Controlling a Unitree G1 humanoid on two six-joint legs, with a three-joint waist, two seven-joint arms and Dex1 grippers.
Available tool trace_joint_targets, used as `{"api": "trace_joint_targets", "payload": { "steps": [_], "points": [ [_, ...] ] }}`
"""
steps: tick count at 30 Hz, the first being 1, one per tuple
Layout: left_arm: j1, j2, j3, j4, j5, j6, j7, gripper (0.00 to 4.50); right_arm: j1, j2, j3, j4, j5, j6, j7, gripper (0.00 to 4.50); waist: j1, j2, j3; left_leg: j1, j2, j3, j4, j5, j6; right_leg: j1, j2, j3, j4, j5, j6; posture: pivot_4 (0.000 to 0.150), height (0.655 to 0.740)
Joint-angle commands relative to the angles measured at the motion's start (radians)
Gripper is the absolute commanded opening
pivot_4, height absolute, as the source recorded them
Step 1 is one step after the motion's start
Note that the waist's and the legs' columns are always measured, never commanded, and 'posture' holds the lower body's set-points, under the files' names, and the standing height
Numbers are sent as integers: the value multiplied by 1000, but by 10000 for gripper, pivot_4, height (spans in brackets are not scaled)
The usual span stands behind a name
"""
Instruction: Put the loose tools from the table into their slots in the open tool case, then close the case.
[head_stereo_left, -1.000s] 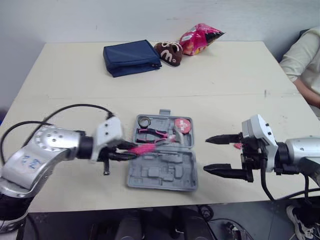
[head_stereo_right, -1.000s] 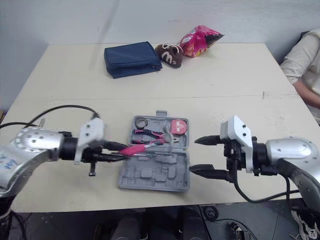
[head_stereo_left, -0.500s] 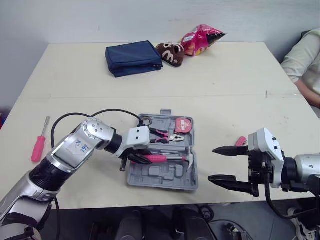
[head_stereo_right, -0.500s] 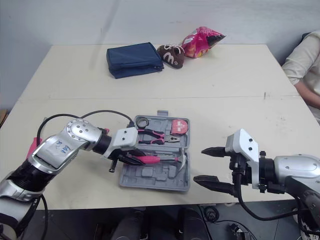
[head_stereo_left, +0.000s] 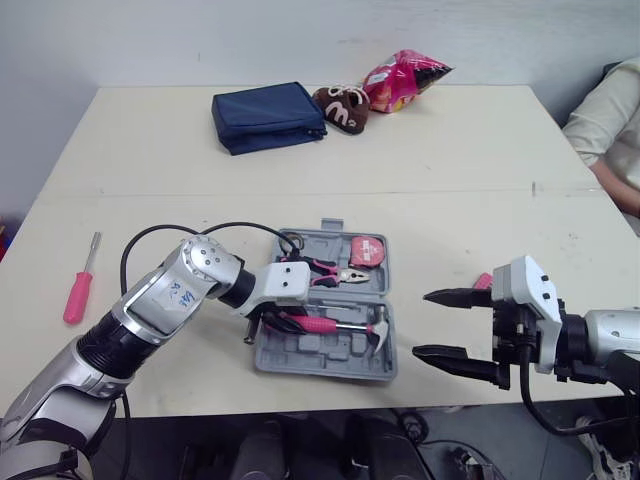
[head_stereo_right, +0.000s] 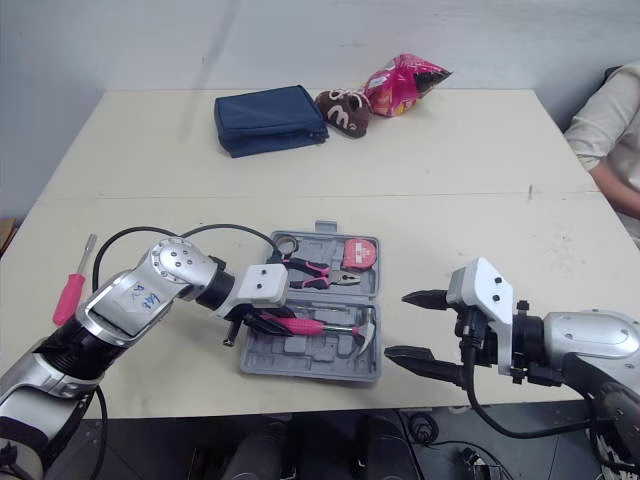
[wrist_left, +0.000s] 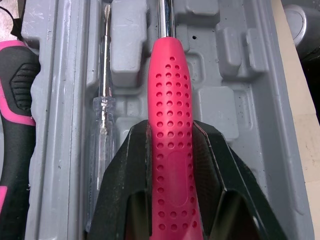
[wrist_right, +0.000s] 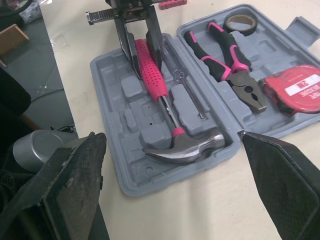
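The grey tool case (head_stereo_left: 322, 366) lies open at the table's front middle. Its rear half holds pink-handled pliers (head_stereo_left: 326, 268), a red tape measure (head_stereo_left: 365, 249) and a black tape roll (head_stereo_left: 290, 241). A pink-handled hammer (head_stereo_left: 335, 326) lies along the front half, head toward the right, beside a clear screwdriver (wrist_left: 103, 102). My left gripper (head_stereo_left: 276, 322) is shut on the hammer's handle (wrist_left: 170, 150). My right gripper (head_stereo_left: 420, 322) hovers open just right of the case, holding nothing. A red screwdriver (head_stereo_left: 77, 294) lies loose at the far left. A small pink item (head_stereo_left: 483, 281) lies by the right gripper.
At the back of the table lie a blue pouch (head_stereo_left: 266, 115), a brown plush toy (head_stereo_left: 340, 106) and a pink snack bag (head_stereo_left: 401, 72). A person's sleeve (head_stereo_left: 608, 112) shows at the right edge. A seam crosses the table behind the case.
My left gripper has carried the hammer rightward and lower into the case's front half; the hammer head now rests at the right end. The right gripper stays open, nearly where it was.
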Motion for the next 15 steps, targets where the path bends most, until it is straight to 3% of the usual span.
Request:
{"api": "trace_joint_targets", "payload": {
  "steps": [1, 8, 9, 14, 15],
  "points": [
    [-13, -3, 15, -16, 9, -2, -14, 9704, -4, 7, -4, -12, -5, -24, -6, 45000, 0, 0, 0, 0, 0, 0, 0, 0, 0, 0, 0, 0, 0, 0, 0, 1500, 7400],
    [-34, -44, 52, -12, 7, 9, 7, 41683, -21, 4, 8, 0, -9, -30, -5, 45000, 0, 0, 0, 0, 0, 0, 3, 0, 0, 0, 0, 0, 1, 0, 0, 1500, 7400],
    [-34, -44, 66, -17, 1, 3, 6, 44408, -22, 4, 7, 0, -6, -29, -5, 45000, 0, 0, 0, 0, 0, 0, 3, 0, 0, 0, 0, 0, 2, 0, 0, 1500, 7400],
    [42, -67, 165, -50, -98, -70, -19, 44408, -11, 10, 1, -4, -9, -31, -11, 45000, -2, 0, 0, -1, 1, -1, 6, -1, 1, 0, 0, 0, 4, 0, 0, 1500, 7400],
    [77, -95, 199, -27, -127, -104, -9, 41739, -8, 13, 0, -4, -10, -34, -13, 45000, -3, 1, 0, -1, 1, -1, 6, -1, 1, 0, -1, 0, 5, 0, 0, 1500, 7400]
  ]
}}
